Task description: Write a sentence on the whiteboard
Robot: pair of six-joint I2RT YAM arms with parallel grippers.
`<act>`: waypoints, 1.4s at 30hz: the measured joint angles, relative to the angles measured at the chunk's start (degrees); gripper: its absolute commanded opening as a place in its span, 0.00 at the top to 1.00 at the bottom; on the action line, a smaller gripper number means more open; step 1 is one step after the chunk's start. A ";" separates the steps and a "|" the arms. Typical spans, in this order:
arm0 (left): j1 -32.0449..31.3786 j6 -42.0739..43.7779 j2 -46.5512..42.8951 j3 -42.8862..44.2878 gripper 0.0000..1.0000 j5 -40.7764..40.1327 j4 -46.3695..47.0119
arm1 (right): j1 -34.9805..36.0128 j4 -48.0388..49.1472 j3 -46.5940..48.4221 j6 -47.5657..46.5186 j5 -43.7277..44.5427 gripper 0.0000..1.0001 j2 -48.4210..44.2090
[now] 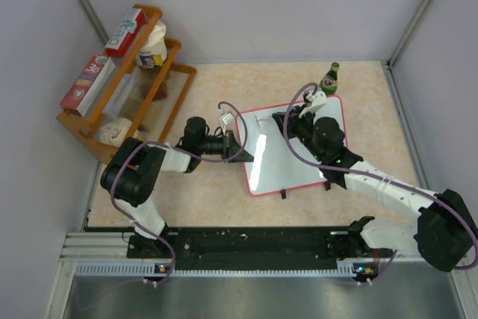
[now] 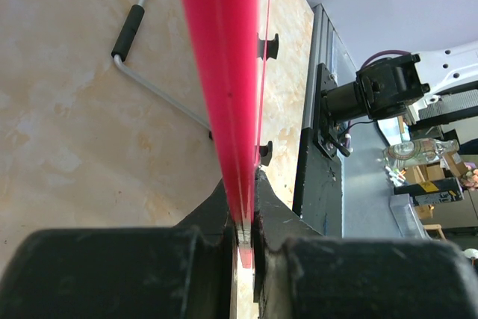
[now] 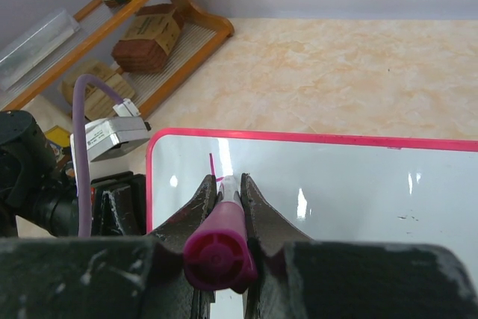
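The whiteboard (image 1: pixel 299 156) stands propped up on the table, glossy white with a red-pink rim and two black clip feet on its near edge. My left gripper (image 1: pixel 233 143) is shut on its left edge; in the left wrist view the pink rim (image 2: pixel 224 72) runs between the closed jaws of that gripper (image 2: pixel 243 222). My right gripper (image 1: pixel 287 121) is shut on a pink-purple marker (image 3: pixel 220 248), tip down on the board (image 3: pixel 343 184) near its far left corner. Of the sentence, only a short pink stroke (image 3: pixel 211 163) shows beside the tip of the right gripper (image 3: pixel 229 188).
A green bottle (image 1: pixel 329 78) stands just beyond the board's far right corner. A wooden shelf (image 1: pixel 123 80) with boxes stands at the far left. A thin metal rod with a black grip (image 2: pixel 128 29) props the board up from behind.
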 measured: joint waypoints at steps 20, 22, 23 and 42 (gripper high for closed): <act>-0.24 0.55 0.00 0.22 1.00 0.22 0.09 | -0.35 -1.60 2.36 1.62 0.90 1.00 -1.14; -0.26 0.55 0.00 0.24 1.00 0.22 0.09 | -0.44 -1.46 2.49 1.62 0.96 1.00 -0.44; -0.28 0.59 0.00 0.28 1.00 0.24 0.09 | -0.46 -1.51 2.49 1.62 0.96 1.00 -0.24; -0.39 0.55 0.00 0.46 1.00 -0.09 -0.81 | -1.20 1.79 0.37 2.67 0.79 1.00 0.68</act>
